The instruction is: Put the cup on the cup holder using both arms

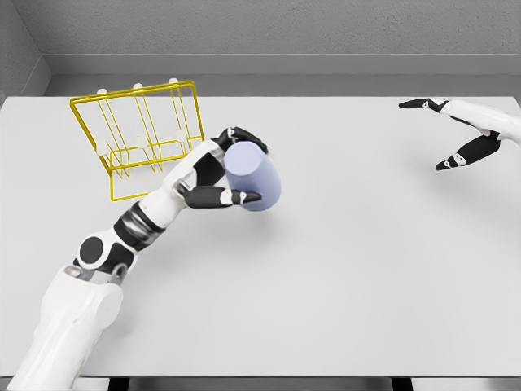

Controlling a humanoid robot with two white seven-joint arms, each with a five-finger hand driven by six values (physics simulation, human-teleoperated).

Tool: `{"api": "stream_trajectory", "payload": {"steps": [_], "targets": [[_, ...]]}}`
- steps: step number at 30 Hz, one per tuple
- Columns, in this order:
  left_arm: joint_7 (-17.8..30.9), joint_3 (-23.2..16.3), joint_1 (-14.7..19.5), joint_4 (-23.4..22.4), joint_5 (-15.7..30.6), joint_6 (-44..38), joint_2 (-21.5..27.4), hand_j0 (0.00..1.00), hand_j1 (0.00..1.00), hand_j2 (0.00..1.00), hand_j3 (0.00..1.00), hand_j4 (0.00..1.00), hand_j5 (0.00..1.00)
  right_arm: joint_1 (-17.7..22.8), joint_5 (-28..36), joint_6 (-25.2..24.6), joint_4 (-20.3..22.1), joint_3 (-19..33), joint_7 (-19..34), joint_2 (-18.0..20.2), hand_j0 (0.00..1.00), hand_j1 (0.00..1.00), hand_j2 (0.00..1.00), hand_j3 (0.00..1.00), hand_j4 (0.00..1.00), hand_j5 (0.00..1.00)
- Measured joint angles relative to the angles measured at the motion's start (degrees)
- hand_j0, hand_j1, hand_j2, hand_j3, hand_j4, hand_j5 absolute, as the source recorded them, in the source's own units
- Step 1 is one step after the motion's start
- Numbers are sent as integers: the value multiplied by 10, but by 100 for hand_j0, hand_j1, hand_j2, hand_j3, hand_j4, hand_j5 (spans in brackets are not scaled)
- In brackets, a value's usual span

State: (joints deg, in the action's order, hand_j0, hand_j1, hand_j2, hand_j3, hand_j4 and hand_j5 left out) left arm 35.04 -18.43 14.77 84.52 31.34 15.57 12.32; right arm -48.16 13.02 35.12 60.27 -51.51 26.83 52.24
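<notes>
- Roughly at the centre-left of the frame, the cup (254,181) sits in the left hand (221,175), lifted clear of the bench (350,269), which shows a faint shadow below and to the right of it.
- Its long axis is tilted, running from the upper left down toward the lower right, with the rounded side facing the camera; I cannot tell which end is the mouth.
- The left hand is curled around the cup: dark-tipped fingers (244,135) wrap over its upper left end and the thumb presses against its lower left side.
- The cup holder (138,134) stands in the upper left of the frame, just beside the held cup and up-left of it; the two look apart, though only narrowly.
- The right hand (464,130) hovers at the upper right edge of the frame, well apart from the cup, its fingers spread wide and holding nothing.
- The bench is a flat, pale grey, matte slab filling most of the frame; behind it runs a rough grey wall with a corner at the upper left.
- The cup is a smooth, pale lavender cylinder.
- The cup holder is a thin yellow wire frame, rectangular, with upright pegs capped in white knobs.
- Both arms are glossy white with black joints.
</notes>
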Motion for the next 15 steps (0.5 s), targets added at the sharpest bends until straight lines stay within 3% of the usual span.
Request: {"api": "stream_trajectory", "payload": {"steps": [8,15], "targets": [[0,24,38,33,48,-2,56,33,33,33,33,33,33,0,0,0,0,1,0,0,100,100,100,100,100,100],[0,28,86,8,55,-7,80,33,33,33,33,33,33,0,0,0,0,1,0,0,100,100,100,100,100,100]]}}
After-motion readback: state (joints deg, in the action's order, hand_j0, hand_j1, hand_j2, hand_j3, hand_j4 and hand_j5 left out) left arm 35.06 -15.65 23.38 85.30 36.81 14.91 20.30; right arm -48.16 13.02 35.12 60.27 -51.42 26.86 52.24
